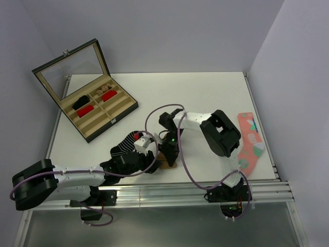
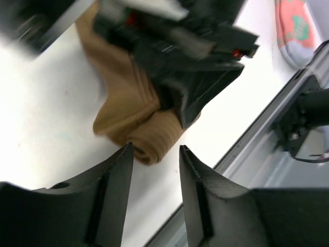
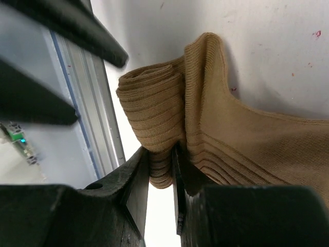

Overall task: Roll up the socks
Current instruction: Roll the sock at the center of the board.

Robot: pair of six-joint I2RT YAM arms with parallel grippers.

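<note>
Two socks lie near the front edge of the surface [image 1: 195, 92]: one tan sock [image 3: 216, 134], its end rolled, and one black striped sock [image 1: 125, 144] just left of it. The right pincer [image 3: 161, 154] is clamped on the tan sock's folds. The left pincer [image 2: 154, 152] stands apart, at the roll. One coral sock [image 1: 250, 139] lies far right. Two red bundles [image 1: 86, 109] sit in the case [image 1: 110, 119].

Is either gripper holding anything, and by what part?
The right gripper pinches the tan sock at a fold beside its rolled end. The left gripper is open, holding nothing.
</note>
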